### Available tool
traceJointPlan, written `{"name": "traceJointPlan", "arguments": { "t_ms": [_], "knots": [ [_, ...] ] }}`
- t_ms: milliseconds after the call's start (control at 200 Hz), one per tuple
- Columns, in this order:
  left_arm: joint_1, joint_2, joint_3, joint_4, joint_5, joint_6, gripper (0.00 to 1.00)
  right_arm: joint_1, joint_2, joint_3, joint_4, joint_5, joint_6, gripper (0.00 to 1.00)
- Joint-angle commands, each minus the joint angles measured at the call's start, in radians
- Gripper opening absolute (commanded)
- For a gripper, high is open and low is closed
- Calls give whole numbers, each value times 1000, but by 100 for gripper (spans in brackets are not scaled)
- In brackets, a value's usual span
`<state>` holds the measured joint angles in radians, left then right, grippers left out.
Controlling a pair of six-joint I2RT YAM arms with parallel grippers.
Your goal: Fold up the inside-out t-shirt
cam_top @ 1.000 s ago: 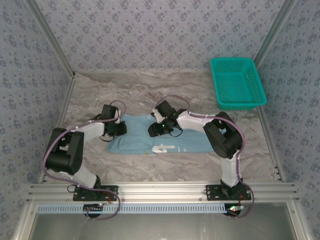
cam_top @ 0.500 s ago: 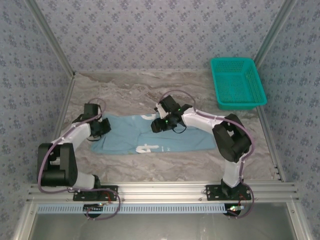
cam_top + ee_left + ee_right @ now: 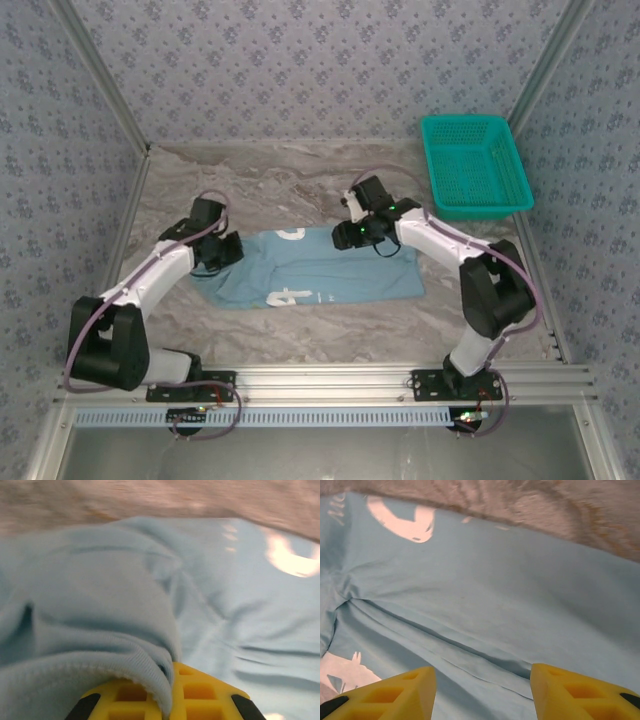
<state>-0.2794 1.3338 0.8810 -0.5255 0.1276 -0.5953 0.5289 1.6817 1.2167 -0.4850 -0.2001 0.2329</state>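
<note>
The left end effector [image 3: 224, 252] grasps the t-shirt [image 3: 320, 275] edge (firmly clenched); the released right end effector [image 3: 352, 237] should stay open and clear while the left folds it over.

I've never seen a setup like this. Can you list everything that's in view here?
t-shirt: one, light blue with white lettering, spread on the middle of the table.
mesh basket: one, teal, far right corner of the table.
table: one, marbled grey-beige, beneath the rest.
walls: three, blue-grey patterned, around the table.
metal rail: one, silver, near edge, carrying the arm bases.
left gripper: one, yellow fingers, shut on the t-shirt's left end.
right gripper: one, yellow fingers, open over the t-shirt's far edge.
</note>
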Motion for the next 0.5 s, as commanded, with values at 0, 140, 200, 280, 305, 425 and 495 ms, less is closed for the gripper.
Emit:
{"name": "traceJointPlan", "arguments": {
  "t_ms": [0, 140, 200, 280, 305, 425, 495],
  "knots": [
    [-138, -25, 87, 22, 18, -211, 0, -57, -91, -53, -56, 49, -34, 55],
    [-314, 92, 205, 83, -25, -374, 0, -151, -151, -91, -111, 75, -12, 55],
    [-380, 167, 281, 94, -49, -402, 0, -188, -179, -114, -139, 86, -6, 55],
    [-457, 275, 381, 104, -90, -427, 0, -241, -218, -137, -164, 93, -3, 55],
    [-473, 312, 412, 111, -95, -436, 0, -254, -233, -143, -168, 93, -1, 55],
    [-530, 477, 559, 115, -86, -436, 0, -297, -283, -171, -183, 89, 17, 55],
    [-539, 552, 618, 115, -56, -441, 0, -306, -302, -192, -184, 84, 29, 55]
  ]
}}
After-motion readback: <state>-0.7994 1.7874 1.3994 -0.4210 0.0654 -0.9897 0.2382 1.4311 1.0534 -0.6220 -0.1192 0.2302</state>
